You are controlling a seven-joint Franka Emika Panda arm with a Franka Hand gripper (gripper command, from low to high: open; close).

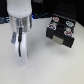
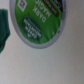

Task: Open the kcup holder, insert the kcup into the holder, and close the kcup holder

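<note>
Close below wrist, kcup [image 2: 37, 22] upright

The kcup holder [image 1: 61, 31] sits on the bench [image 1: 45, 65], toward the exterior view's right of the arm [image 1: 20, 30].

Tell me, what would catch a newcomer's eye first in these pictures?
Probably the big white robot arm reaching down over the pale table on the exterior view's left. To the exterior view's right sits the black kcup holder, with pods showing on top. The wrist view is filled by a kcup seen close up, its round green lid printed with white lettering.
</note>
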